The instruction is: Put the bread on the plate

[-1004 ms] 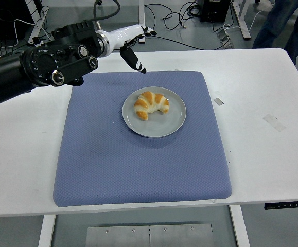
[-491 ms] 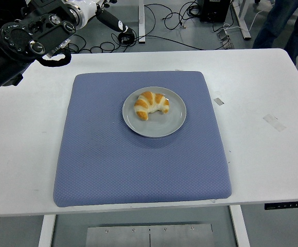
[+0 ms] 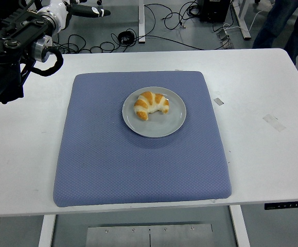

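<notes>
Bread point(image 3: 151, 104) — croissant, golden with pale stripes — lies on grey plate point(image 3: 154, 111), toward plate's upper left. Plate sits on blue mat point(image 3: 138, 164), mat spread on white surface point(image 3: 272, 154). Left hand point(image 3: 85, 10) at top left corner, beyond surface's far edge, well apart from plate — dark fingers extended, holding nothing. Black left arm point(image 3: 10, 56) over surface's left far corner. Person's legs point(image 3: 285, 23) at top right. Cables point(image 3: 164, 20) on floor behind.

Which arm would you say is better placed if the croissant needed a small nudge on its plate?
Left, probably: the left hand is the only one in view, raised past the table's far-left corner. The croissant already lies on the plate, so a nudge looks unnecessary.
</notes>
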Robot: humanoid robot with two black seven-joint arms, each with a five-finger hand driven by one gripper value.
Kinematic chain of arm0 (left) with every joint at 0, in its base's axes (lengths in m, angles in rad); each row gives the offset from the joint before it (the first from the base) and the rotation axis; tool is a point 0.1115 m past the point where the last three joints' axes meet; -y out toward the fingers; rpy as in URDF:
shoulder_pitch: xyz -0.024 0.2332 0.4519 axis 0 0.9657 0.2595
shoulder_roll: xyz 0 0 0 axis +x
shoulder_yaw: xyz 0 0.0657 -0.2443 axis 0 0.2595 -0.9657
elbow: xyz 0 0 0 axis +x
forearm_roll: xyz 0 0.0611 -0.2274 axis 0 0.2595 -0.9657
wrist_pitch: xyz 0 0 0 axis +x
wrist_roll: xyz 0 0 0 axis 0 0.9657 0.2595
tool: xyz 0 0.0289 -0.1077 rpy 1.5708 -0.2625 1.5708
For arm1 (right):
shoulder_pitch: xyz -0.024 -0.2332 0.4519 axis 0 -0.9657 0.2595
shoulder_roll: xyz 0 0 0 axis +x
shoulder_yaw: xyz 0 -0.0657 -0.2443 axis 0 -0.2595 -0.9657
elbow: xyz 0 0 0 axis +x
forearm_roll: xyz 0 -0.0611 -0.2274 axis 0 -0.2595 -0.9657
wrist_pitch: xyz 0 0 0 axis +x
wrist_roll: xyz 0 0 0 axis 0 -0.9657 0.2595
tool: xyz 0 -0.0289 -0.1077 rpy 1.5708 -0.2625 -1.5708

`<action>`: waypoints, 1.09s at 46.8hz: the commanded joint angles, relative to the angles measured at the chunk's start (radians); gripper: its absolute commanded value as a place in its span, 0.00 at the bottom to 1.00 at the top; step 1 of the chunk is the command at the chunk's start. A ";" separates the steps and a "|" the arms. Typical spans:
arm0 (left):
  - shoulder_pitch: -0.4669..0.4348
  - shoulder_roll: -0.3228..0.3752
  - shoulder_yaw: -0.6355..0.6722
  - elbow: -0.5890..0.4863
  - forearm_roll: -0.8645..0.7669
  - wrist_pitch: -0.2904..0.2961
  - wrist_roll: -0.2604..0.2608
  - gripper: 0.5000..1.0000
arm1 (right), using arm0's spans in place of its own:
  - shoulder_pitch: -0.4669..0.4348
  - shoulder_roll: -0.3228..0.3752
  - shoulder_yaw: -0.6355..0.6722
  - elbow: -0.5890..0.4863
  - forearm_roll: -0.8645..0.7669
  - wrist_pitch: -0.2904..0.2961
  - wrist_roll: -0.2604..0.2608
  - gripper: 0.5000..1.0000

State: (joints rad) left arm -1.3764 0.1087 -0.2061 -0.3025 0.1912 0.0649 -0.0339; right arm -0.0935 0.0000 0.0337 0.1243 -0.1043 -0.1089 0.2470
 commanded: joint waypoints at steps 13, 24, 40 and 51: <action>0.026 0.028 -0.116 -0.001 -0.202 0.035 0.000 0.96 | 0.000 0.000 0.000 0.000 0.000 0.000 0.000 1.00; 0.031 0.034 -0.138 -0.003 -0.188 0.030 0.014 0.97 | 0.000 0.000 0.000 0.000 0.000 0.000 0.000 1.00; 0.082 0.078 -0.257 -0.001 -0.191 0.027 0.012 0.97 | 0.000 0.000 0.000 0.000 0.000 0.000 0.000 1.00; 0.123 0.075 -0.262 -0.001 -0.202 -0.008 0.006 0.97 | 0.000 0.000 -0.002 0.000 0.000 0.000 0.000 1.00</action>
State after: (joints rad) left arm -1.2599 0.1850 -0.4665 -0.3040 -0.0089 0.0692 -0.0269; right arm -0.0934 0.0000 0.0337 0.1242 -0.1043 -0.1090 0.2470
